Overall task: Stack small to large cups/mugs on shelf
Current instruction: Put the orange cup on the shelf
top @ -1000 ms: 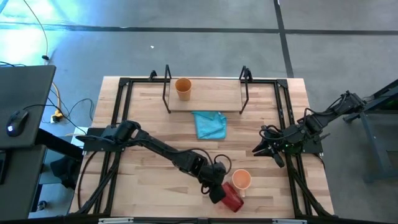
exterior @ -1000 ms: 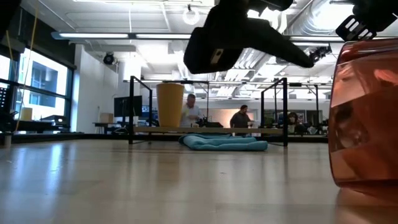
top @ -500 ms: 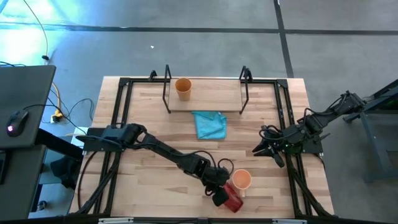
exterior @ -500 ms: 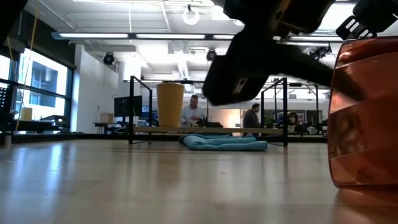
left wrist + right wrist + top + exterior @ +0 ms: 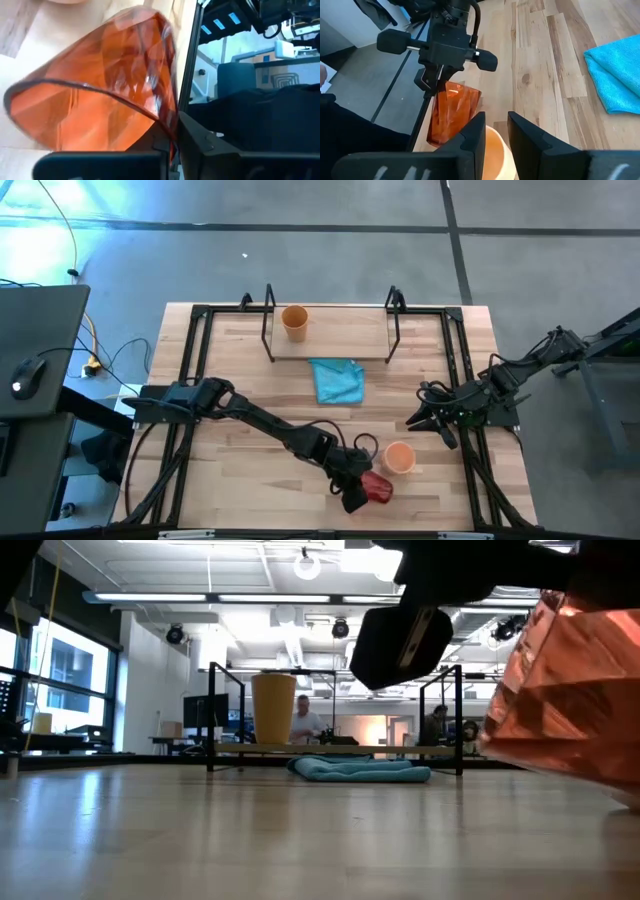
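Dark red ribbed cup (image 5: 377,488) at the tabletop's (image 5: 240,400) 6 o'clock edge, tilted, rim pinched between the fingers of the left end effector (image 5: 357,489). Orange mug (image 5: 399,457) upright just beside it, toward 1 o'clock. Mustard-tan tumbler (image 5: 294,321) stands on the shelf (image 5: 340,332) at 12 o'clock; blue cloth (image 5: 337,380) lies before the shelf. Right end effector (image 5: 425,421) waits at 3 o'clock, fingers narrowly apart, holding nothing.

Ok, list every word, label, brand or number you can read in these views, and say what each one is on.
No readable text in any view.
Dark red ribbed cup, orange mug, tan tumbler, blue cloth: no print or labels visible.
Pale patches on the equipment behind the cup in the left wrist view: too blurred to read.
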Motion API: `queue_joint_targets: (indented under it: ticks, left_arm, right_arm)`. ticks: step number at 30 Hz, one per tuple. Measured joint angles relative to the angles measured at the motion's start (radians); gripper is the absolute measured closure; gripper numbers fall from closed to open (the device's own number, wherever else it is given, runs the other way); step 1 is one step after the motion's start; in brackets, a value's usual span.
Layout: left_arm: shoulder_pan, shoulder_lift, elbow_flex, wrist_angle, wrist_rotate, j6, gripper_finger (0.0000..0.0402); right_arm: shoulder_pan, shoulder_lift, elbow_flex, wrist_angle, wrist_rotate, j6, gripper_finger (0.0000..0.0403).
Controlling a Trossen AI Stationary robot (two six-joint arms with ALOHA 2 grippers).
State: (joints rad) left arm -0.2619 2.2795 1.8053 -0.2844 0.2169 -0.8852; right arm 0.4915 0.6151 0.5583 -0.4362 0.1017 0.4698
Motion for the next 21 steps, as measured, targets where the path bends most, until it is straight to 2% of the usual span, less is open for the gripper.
queue_joint_targets:
  ticks: [5,12,16,21]
  left_arm:
    - [0.0,-0.03,0.005,-0.094,0.0,0.012,0.0396]
    - [0.0,-0.08,0.084,-0.443,-0.012,0.095,0.0399]
    - [0.006,-0.099,0.163,-0.669,-0.056,0.151,0.04]
    - [0.021,-0.115,0.274,-0.855,-0.142,0.193,0.04]
  right_arm:
    - [0.0,0.0,0.0,0.0,0.0,0.0,0.0332]
    - [0.0,0.0,0.0,0.016,-0.002,-0.005,0.0332]
    - [0.0,0.001,0.0,0.023,-0.002,-0.007,0.0332]
    - [0.0,0.001,0.0,0.028,-0.004,-0.008,0.0332]
